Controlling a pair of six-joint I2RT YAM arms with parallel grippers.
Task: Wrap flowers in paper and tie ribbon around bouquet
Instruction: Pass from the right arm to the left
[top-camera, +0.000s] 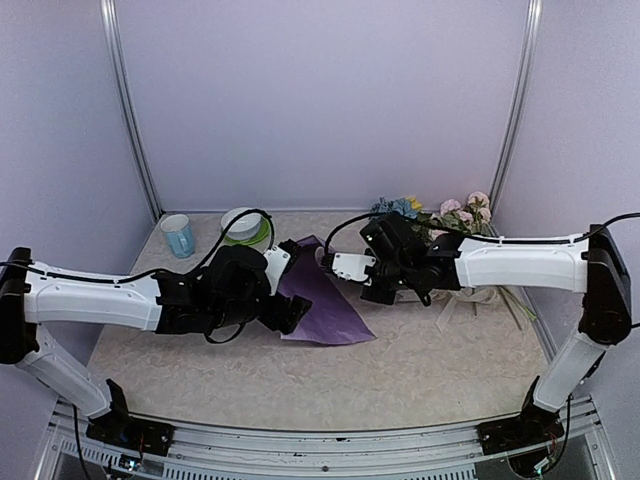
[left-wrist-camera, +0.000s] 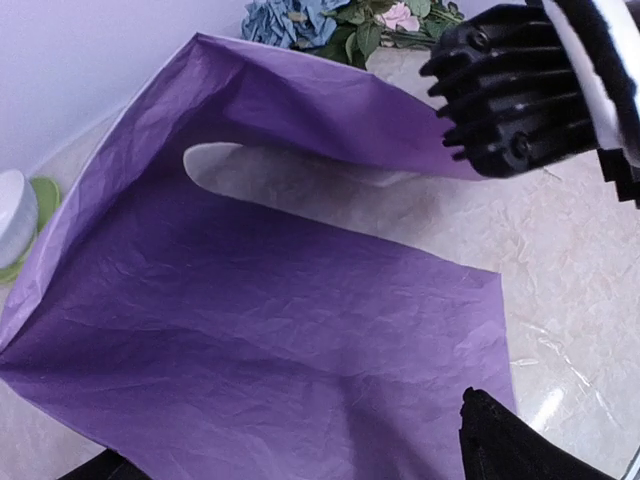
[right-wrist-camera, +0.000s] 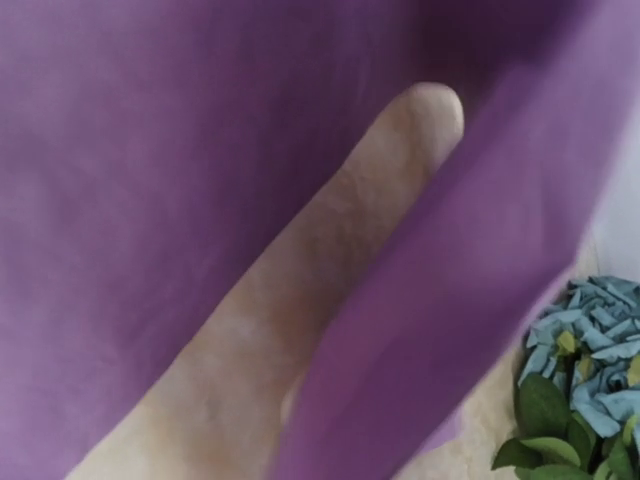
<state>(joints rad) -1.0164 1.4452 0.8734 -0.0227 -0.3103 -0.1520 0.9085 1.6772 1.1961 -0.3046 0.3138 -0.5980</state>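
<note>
Location: paper (top-camera: 325, 305) on table (top-camera: 420, 370), between both hands; far edge raised, arching toward flowers (top-camera: 430, 212).
Grip: right hand (top-camera: 325, 262) clamped tight on that raised edge; left hand (top-camera: 297, 312) wide, holding nothing, at near-left side of paper.
Bearing: flowers behind right hand, well apart from left hand; right arm nearer.
Judged next: bring paper and flowers together.
</note>
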